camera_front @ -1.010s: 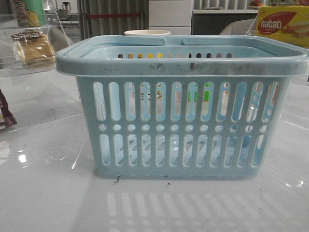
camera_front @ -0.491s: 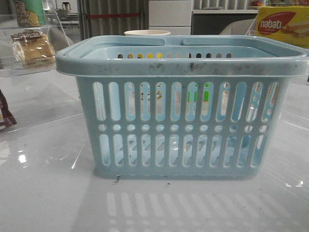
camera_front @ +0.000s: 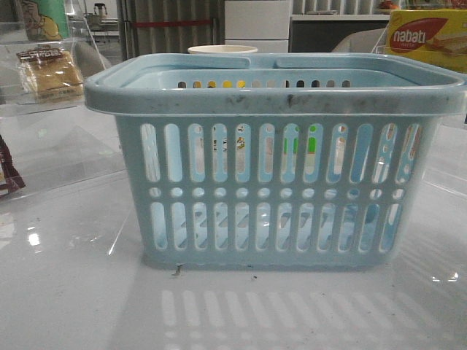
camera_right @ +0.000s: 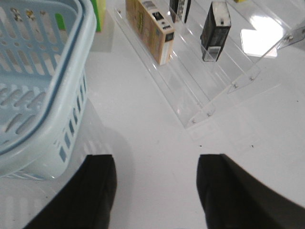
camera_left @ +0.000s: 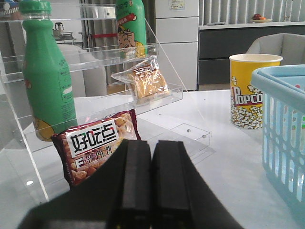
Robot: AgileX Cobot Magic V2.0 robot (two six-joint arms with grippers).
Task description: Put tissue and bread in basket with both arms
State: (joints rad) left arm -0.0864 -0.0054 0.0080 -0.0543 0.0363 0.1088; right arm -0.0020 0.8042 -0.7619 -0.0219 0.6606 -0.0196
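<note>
The light blue basket (camera_front: 273,160) fills the middle of the front view; its edge also shows in the left wrist view (camera_left: 283,129) and the right wrist view (camera_right: 43,90). The bread (camera_front: 49,73) sits in its clear wrapper on an acrylic shelf at the far left, also seen in the left wrist view (camera_left: 145,78). The tissue (camera_right: 215,29), a dark packet, stands on the acrylic steps in the right wrist view. My left gripper (camera_left: 151,145) is shut and empty, facing the shelf. My right gripper (camera_right: 156,160) is open and empty over bare table beside the basket.
A dark red-brown snack packet (camera_left: 95,148) and a green bottle (camera_left: 45,76) stand on the left acrylic shelf (camera_left: 157,98). A popcorn cup (camera_left: 250,90) stands behind the basket. A yellow nabati box (camera_front: 427,36) is at the far right, and a tan box (camera_right: 150,26) sits on the right acrylic steps.
</note>
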